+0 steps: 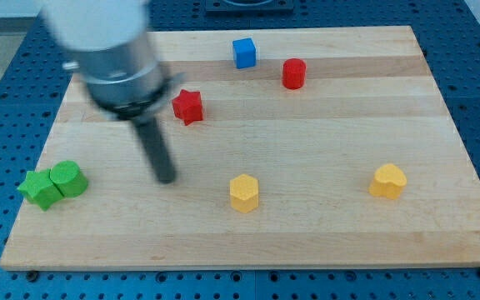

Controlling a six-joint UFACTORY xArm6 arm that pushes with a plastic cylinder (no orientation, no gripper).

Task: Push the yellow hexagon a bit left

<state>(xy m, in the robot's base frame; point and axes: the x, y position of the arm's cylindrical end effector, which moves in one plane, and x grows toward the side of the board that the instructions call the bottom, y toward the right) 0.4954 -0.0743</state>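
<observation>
Right now our tip [166, 177] rests on the counter [323, 242] to the view's left of the yellow hexagon [243, 192], well apart from it and a little nearer the view's top. That is the wrong side for the job, we judge: to send the hexagon left we need to stand at its right face, so the rod must circle round it first, probably above or below, without clipping it. We carry no gripper, only the straight dark rod, so there is nothing to open or close.

The hexagon sits low in the middle of the counter with clear wood on every side, which should let it slide freely. A yellow heart [387, 180] lies well off to its right, out of the way of the push. Two green blocks, a star [38, 189] and a rounder one [70, 178], touch each other at the far left edge. Near the top are a red star [187, 106], just right of the rod's shaft, a blue cube [243, 52] and a red cylinder [294, 73].

The counter is pale wood with long grain bands, smooth and matt. The blocks look like small painted solids with flat tops, light enough, we guess, to skid at a touch
</observation>
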